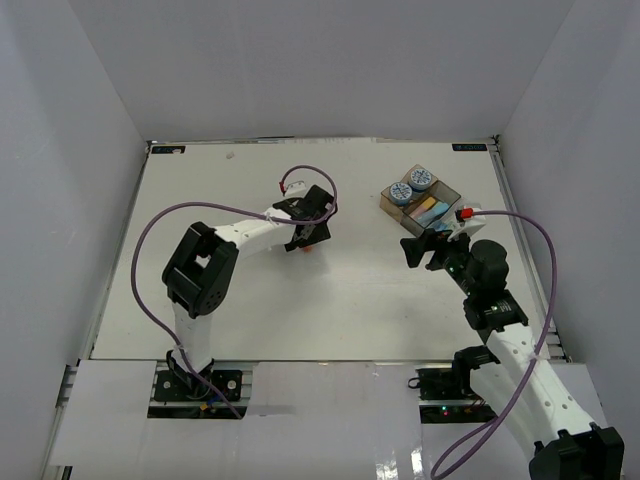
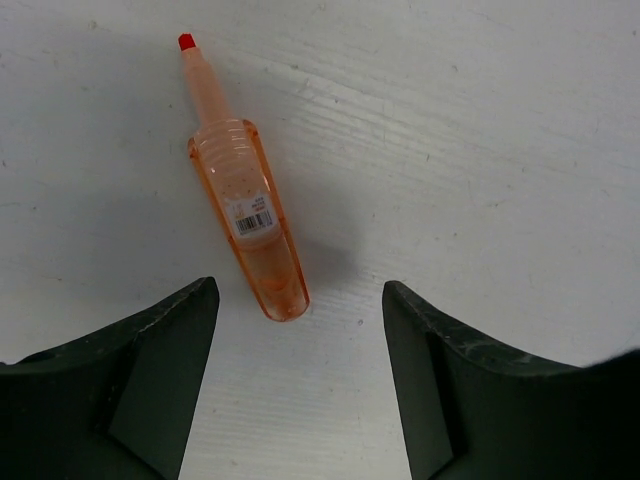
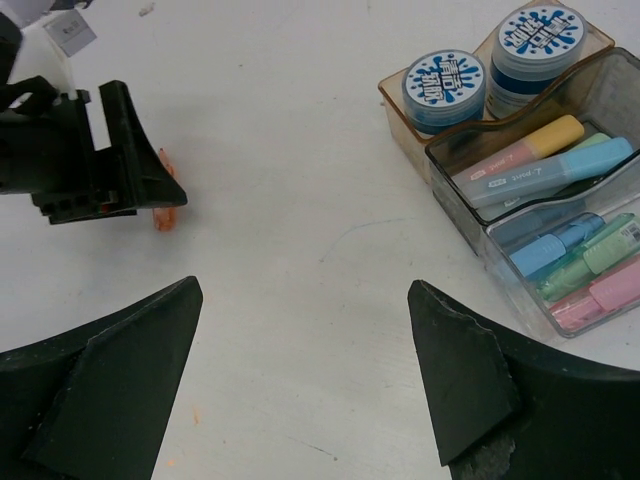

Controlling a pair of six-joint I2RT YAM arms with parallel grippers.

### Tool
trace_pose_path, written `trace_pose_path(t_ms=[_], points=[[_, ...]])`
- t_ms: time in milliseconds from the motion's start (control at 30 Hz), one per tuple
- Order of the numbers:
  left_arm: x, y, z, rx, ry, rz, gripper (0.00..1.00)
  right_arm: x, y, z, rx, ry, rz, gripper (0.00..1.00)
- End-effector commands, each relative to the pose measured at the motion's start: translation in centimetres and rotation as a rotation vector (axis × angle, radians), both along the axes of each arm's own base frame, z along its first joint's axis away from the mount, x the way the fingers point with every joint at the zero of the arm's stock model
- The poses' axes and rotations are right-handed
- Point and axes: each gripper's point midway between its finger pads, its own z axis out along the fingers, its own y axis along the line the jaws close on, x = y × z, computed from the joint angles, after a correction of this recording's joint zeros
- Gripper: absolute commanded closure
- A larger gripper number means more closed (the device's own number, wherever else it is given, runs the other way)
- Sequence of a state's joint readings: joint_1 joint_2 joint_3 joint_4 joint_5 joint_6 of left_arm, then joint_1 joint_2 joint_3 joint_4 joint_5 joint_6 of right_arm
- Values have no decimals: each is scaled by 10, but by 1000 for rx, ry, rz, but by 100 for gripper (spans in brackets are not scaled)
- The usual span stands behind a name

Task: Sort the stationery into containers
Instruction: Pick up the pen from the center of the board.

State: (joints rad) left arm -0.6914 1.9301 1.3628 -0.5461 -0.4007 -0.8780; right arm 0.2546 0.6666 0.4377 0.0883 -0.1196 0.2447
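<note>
Left side: the left gripper (image 2: 300,292) is being held open low over the table (image 2: 480,120), its jaws standing apart with nothing being gripped between them.
Task piece: the orange highlighter (image 2: 250,210) is being straddled only at its blunt end. It is lying flat, untouched, with its red tip pointing away and most of its body lying ahead of the fingertips.
Right side: the right gripper (image 3: 305,290) is being held wide open and empty over bare table, near the containers (image 3: 440,150).
Containers: two lidded tubs are being kept in the amber tray, and pastel pens (image 3: 545,160) in the grey and clear trays beside it. The cluster is sitting well apart from the highlighter.
Step in hand: by the look of it, the pick-up of the only loose piece in view is being set up by the left arm. No grasp is being made yet.
Next move: the jaws are probably needing to be lowered before being closed, so that the barrel is taken rather than its tapered end.
After that: a carry across to the pen trays is being called for, or a hand-over to the right arm.
</note>
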Motion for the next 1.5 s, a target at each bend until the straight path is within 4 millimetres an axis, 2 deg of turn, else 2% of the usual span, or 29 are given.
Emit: trace_pose_path(t_ms=[0,167,433,667,867,933,1033,1200,1300,1333,1367,1400,1433,1467], points=[[5,3,7,48,-13,44,23,1,3,25,40,-98,-2,10],[3,6,-3,78,13,53,32,-4,5,23,42,-106,12,10],[2,8,-12,104,33,56,40,-9,8,19,45,-90,33,10],[-6,14,-25,119,64,60,51,-13,10,14,45,-70,47,10],[-17,21,-20,110,64,62,65,-17,14,14,55,-67,73,10],[-20,25,-15,108,55,57,72,-18,16,18,66,-73,85,10],[-23,26,-8,95,37,33,76,-20,20,25,100,-70,95,10],[-29,27,7,84,16,-45,75,-27,29,37,157,-71,145,10],[-30,21,28,40,-37,-119,74,-34,36,38,161,-105,206,10],[-28,18,44,29,-91,-181,73,-34,39,38,177,-118,219,10],[-29,13,53,31,-116,-273,72,-35,41,40,191,-123,231,10],[-29,8,61,-7,-139,-287,72,-35,42,40,190,-117,239,10],[-24,3,74,11,-201,-374,72,-33,45,33,184,-83,247,10],[-27,3,88,6,-247,-426,72,-32,46,41,181,-84,257,10]])
